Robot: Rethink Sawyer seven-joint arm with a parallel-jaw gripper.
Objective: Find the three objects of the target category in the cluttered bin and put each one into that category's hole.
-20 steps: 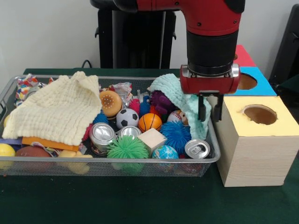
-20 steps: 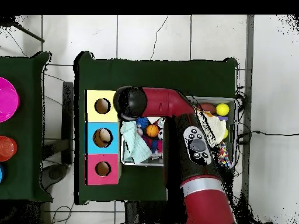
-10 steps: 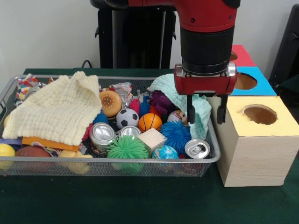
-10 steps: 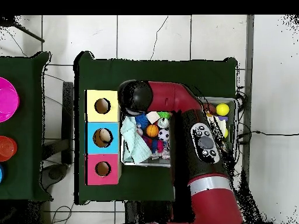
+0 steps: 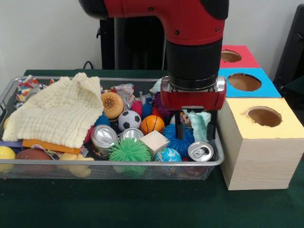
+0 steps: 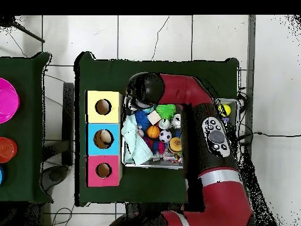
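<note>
Your gripper (image 5: 194, 132) hangs above the wire bin (image 5: 142, 167), its two fingers spread wide with nothing between them. Take the bin as your landmark. The gripper is at the bin's end nearest the yellow box (image 5: 262, 142), just above a silver can (image 5: 200, 151) and a blue spiky ball (image 5: 179, 137). Two more cans (image 5: 103, 137) stand near the bin's front middle, beside a green spiky ball (image 5: 129, 151).

Front cam sits low and close across the table, facing the arm (image 5: 190, 42), bin (image 5: 71, 167) and boxes (image 5: 259, 142) filling the frame. Overhead cam looks straight down from high up, covering table (image 6: 159, 70) and floor. Both share bin (image 6: 126, 165), boxes (image 6: 103, 138) and arm (image 6: 200, 129).
</note>
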